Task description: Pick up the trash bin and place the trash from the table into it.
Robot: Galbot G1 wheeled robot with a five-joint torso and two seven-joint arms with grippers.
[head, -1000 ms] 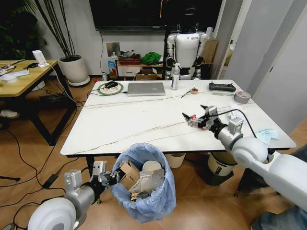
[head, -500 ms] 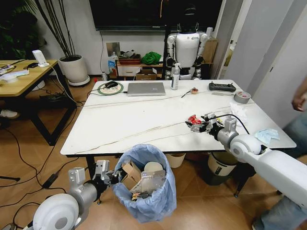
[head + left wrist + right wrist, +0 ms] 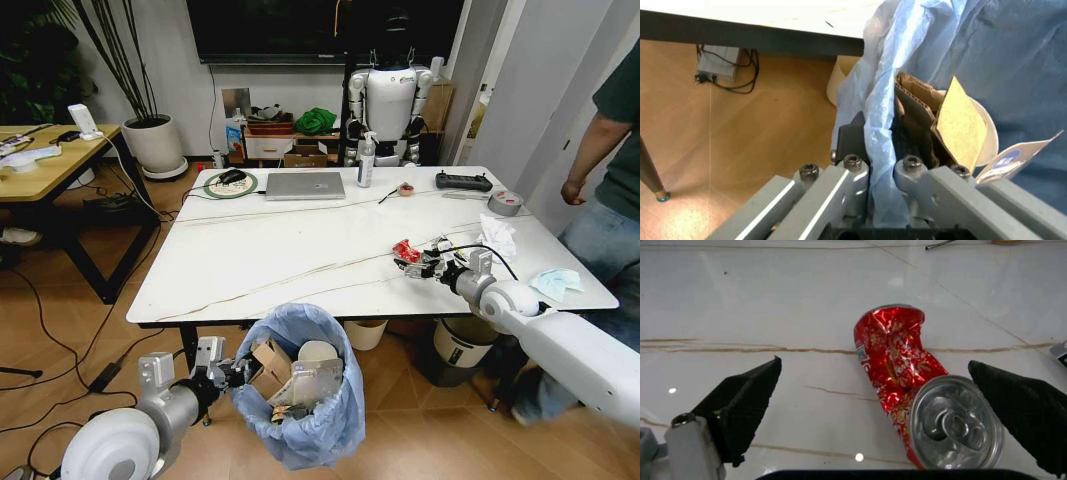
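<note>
The trash bin (image 3: 300,400), lined with a baggy light-blue bag, stands on the floor at the table's (image 3: 260,260) front edge. It holds cardboard, a paper cup and paper. My left gripper (image 3: 236,372) is shut on the trash bin's rim, and its fingers (image 3: 852,172) pinch the bag liner (image 3: 883,125). On the table lies trash: a crushed red can (image 3: 404,249), a white tissue (image 3: 497,237) and a pale-blue tissue (image 3: 556,282). My right gripper (image 3: 420,262) is low over the table, open, its pads (image 3: 740,400) on either side of the red can (image 3: 897,355).
A silver laptop (image 3: 305,185), a bottle (image 3: 366,160), a black controller (image 3: 463,182) and a grey tape roll (image 3: 505,203) sit at the table's far side. A cream bucket (image 3: 365,333) and another bin (image 3: 460,345) stand underneath. A person (image 3: 610,200) stands at the right.
My right gripper has dropped lower, closer to the tabletop at the red can. A person has stepped in at the right. The left arm and the bin have barely moved.
</note>
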